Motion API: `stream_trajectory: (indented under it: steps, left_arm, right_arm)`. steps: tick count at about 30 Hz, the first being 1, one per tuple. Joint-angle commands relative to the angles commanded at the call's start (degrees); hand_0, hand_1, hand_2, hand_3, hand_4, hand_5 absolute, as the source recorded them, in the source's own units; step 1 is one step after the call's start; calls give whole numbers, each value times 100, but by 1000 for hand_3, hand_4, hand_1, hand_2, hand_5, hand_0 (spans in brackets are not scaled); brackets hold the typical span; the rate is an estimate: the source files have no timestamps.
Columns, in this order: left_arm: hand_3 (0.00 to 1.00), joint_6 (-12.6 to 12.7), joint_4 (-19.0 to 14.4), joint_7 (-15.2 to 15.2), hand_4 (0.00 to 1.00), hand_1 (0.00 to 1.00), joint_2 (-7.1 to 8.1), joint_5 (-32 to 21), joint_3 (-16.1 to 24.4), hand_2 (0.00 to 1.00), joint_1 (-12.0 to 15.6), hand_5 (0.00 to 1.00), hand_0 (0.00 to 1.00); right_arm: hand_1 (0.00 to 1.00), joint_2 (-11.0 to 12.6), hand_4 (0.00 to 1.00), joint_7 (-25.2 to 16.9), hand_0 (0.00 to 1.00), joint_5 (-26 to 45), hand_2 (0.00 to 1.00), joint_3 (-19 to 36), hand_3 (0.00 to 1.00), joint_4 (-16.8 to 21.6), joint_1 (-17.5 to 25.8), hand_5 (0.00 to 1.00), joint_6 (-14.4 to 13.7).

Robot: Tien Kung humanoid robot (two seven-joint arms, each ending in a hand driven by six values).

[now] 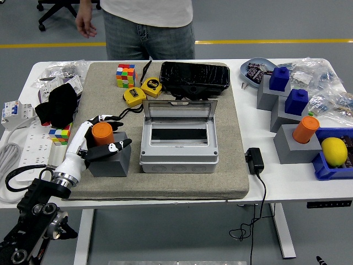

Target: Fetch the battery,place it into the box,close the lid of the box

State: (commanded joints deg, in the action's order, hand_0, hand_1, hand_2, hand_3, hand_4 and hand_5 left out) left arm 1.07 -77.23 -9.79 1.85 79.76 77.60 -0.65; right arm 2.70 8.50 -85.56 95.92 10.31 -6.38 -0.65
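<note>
White table (287, 179) bears a grey mat (231, 165), perhaps felt.

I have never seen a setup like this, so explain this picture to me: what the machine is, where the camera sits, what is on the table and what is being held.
This is a single picture from a camera high on a humanoid robot, looking down over a white table. The white and black five-fingered left hand reaches in from the lower left. Its fingers curl around an orange cylindrical battery standing on a grey block; whether the grip is firm is unclear. The right arm is not in the picture.

Beside it, on a beige mat, sits a grey plastic box with a clear hinged lid. Behind lie two yellow tape measures, a colourful puzzle cube and a black case. A person in jeans stands at the far side, touching nothing.
</note>
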Motion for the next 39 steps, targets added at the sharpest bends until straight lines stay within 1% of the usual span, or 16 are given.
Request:
stream_trajectory:
  steps: [2, 5, 6, 10, 22, 29, 30, 35, 36, 39]
  left_arm:
    - [473, 96, -21, -11, 998, 566, 2, 25, -3, 472, -11, 2, 564]
    - [473, 149, -28, -29, 998, 566, 2, 3, 3, 472, -17, 2, 564]
    - [462, 167, -30, -37, 998, 539, 2, -8, 1, 457, -19, 2, 532]
    - [462, 225, -66, -65, 998, 539, 1, -81, -16, 457, -10, 2, 532]
    - [453, 262, -79, -75, 998, 529, -11, -127, -52, 446, 14, 2, 515]
    - [454, 314, -97, -107, 998, 527, -14, -277, -115, 445, 27, 2, 512]
    - [451, 324, -95, -114, 998, 528, -12, -295, -126, 443, 28, 2, 492]
    - [451, 377, -81, -145, 998, 528, -16, -403, -156, 443, 14, 2, 492]
    - [451, 379, -79, -146, 998, 522, -13, -437, -174, 441, 11, 2, 466]
    - [451, 392, -78, -151, 998, 522, -11, -488, -222, 441, 5, 2, 466]
  right_arm:
    - [878, -2, 998, -9, 998, 10, 828, 2, 828, 0, -2, 998, -10]
    - [878, -1, 998, -4, 998, 15, 828, -5, 828, 0, -1, 998, -16]
    - [876, 1, 998, -5, 998, 16, 827, -4, 826, 0, -2, 998, -18]
    - [876, 6, 998, -2, 998, 2, 827, -1, 826, 0, -1, 998, -21]
    - [873, 13, 998, 4, 997, -1, 825, -28, 824, 0, 3, 998, -19]
    - [871, 17, 998, 4, 996, -29, 823, -11, 823, 0, 15, 998, -21]
    - [871, 15, 998, 3, 994, -33, 823, -8, 821, 0, 16, 998, -21]
    - [871, 11, 998, 3, 994, -30, 823, -16, 821, 0, 8, 998, -22]
    - [871, 10, 998, 8, 993, -34, 822, -13, 821, 0, 7, 998, -23]
    - [871, 13, 998, 15, 993, -36, 822, -9, 821, 0, 2, 998, -27]
